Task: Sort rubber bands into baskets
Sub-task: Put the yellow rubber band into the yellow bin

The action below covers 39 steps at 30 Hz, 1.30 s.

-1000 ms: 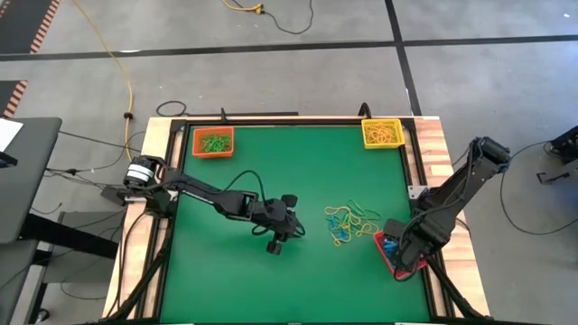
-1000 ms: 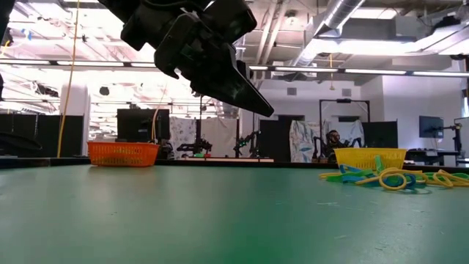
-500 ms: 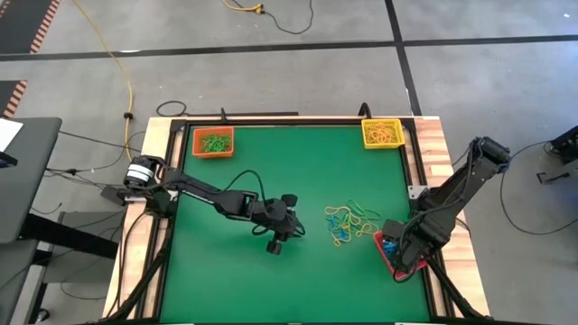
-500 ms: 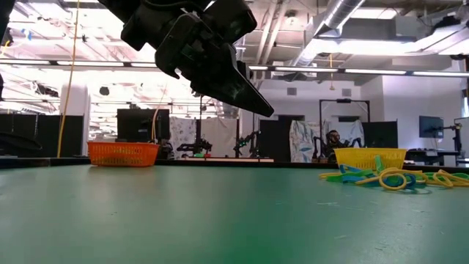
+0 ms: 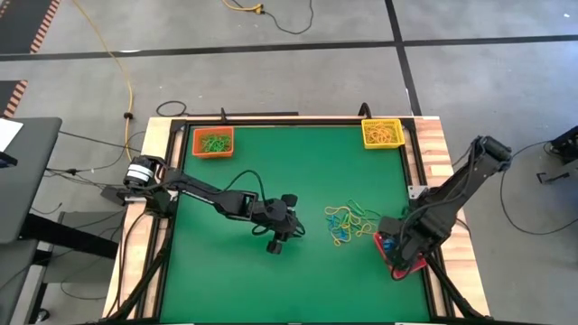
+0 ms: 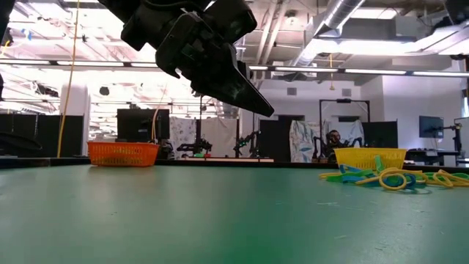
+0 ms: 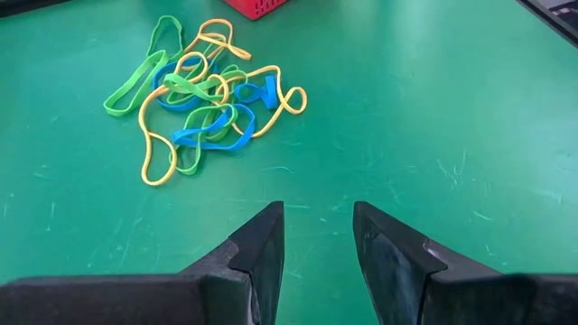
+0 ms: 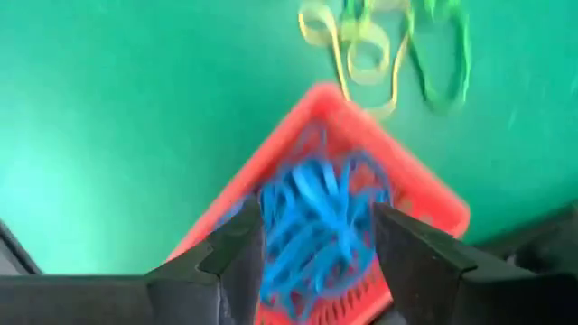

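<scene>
High view, table: a green table (image 5: 271, 181) carried three baskets; the orange basket (image 5: 213, 142) sat at the far left corner with green bands, the yellow basket (image 5: 382, 133) at the far right corner with yellow bands, and the red basket (image 5: 390, 255) at the right edge, mostly under the right arm.
High view, bands: a loose pile of rubber bands (image 5: 348, 223) lay right of the table's middle, between the two grippers.
High view, grippers: the left gripper (image 5: 278, 236) hung near the middle, left of the pile; the right gripper (image 5: 404, 251) hung over the red basket.
Low view: only this view showed the left gripper (image 6: 249, 99) lifted clear of the table, pointing down toward the pile (image 6: 388, 177); the orange basket (image 6: 122, 152) and yellow basket (image 6: 368, 157) stood at the far edge, and the red one was out of frame.
Left wrist view: the left fingers (image 7: 262, 248) stood apart with nothing between them, aimed at the tangle of yellow, blue and green bands (image 7: 203, 90); a corner of the red basket (image 7: 262, 7) showed beyond it.
Right wrist view: the red basket (image 8: 433, 203) showed its fill of blue bands (image 8: 316, 221); the right fingers (image 8: 411, 244) stood wide apart above them, gripping nothing.
Change: the right gripper had opened and shifted slightly over the red basket since a second earlier; the left arm and the pile had stayed put.
</scene>
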Each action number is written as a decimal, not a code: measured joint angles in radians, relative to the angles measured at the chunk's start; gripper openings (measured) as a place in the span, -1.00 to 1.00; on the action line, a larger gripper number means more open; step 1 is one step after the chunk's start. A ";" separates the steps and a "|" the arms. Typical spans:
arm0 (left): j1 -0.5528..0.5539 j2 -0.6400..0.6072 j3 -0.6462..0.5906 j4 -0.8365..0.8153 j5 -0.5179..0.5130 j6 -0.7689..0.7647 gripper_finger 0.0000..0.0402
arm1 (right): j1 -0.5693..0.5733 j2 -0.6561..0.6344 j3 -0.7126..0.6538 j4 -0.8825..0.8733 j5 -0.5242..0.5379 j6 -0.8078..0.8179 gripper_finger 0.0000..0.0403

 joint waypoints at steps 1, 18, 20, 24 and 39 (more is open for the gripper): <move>0.000 0.000 0.000 0.000 0.000 0.000 -0.38 | 0.000 -0.003 0.008 0.007 0.030 -0.013 0.13; 0.014 0.000 0.000 0.021 -0.085 0.008 -0.38 | 0.011 0.002 0.020 0.477 0.970 -0.629 0.12; 0.027 0.000 0.000 0.038 -0.097 0.010 -0.38 | 0.007 0.003 0.020 0.507 1.059 -0.698 0.12; 0.068 0.001 0.000 0.087 -0.108 0.012 -0.38 | -0.008 0.003 0.019 0.517 1.222 -0.731 0.12; 0.201 0.103 0.085 0.116 0.022 0.045 -0.38 | -0.142 0.011 0.018 0.507 1.275 -0.732 0.12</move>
